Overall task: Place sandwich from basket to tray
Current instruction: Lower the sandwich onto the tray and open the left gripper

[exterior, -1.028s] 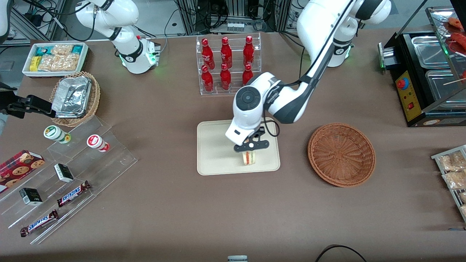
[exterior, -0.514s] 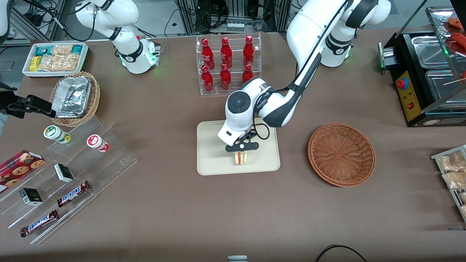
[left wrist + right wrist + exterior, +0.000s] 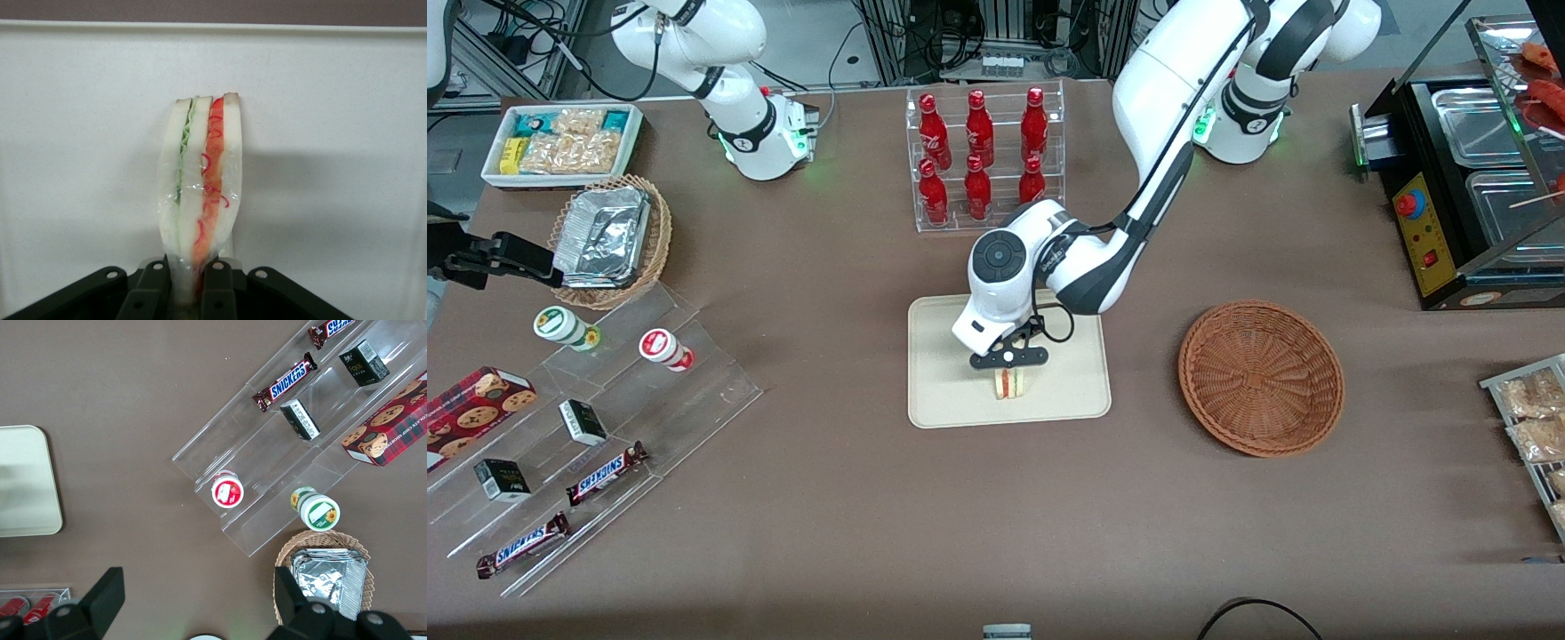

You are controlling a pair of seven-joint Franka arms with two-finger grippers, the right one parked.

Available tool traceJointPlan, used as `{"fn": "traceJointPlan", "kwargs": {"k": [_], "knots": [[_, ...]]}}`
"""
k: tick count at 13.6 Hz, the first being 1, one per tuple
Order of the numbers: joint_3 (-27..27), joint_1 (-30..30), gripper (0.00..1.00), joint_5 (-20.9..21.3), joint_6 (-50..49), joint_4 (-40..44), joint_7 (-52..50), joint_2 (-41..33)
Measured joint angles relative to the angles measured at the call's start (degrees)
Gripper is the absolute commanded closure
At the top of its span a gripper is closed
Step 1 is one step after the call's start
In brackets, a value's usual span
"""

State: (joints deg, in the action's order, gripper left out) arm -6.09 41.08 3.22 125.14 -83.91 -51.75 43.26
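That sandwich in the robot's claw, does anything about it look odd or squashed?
Slightly. The pincer is shut on the sandwich, which stands on edge over the tray instead of lying flat. Its bread slices bow outward in the middle and narrow toward the fingers. Nothing is torn or spilled.

The gripper (image 3: 1008, 366) is above the tray (image 3: 943, 391), and the sandwich (image 3: 1008, 383) stands upright between its fingers (image 3: 217, 290), over the part of the tray nearer to the front camera. The basket (image 3: 1261, 378) lies beside the tray, toward the working arm's end of the table (image 3: 854, 516).
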Motion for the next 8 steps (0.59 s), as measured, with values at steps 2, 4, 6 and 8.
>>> {"fn": "traceJointPlan", "kwargs": {"k": [2,4,6,8], "knots": [[0.0,0.2,0.01,0.0,0.0,0.1,-0.1,0.1],[0.1,0.3,0.0,0.0,0.0,0.4,-0.5,0.1],[0.3,0.3,0.0,0.0,0.0,1.3,-0.6,-0.3],[0.6,0.2,0.0,0.0,-0.5,2.3,-1.2,-2.0]]}}
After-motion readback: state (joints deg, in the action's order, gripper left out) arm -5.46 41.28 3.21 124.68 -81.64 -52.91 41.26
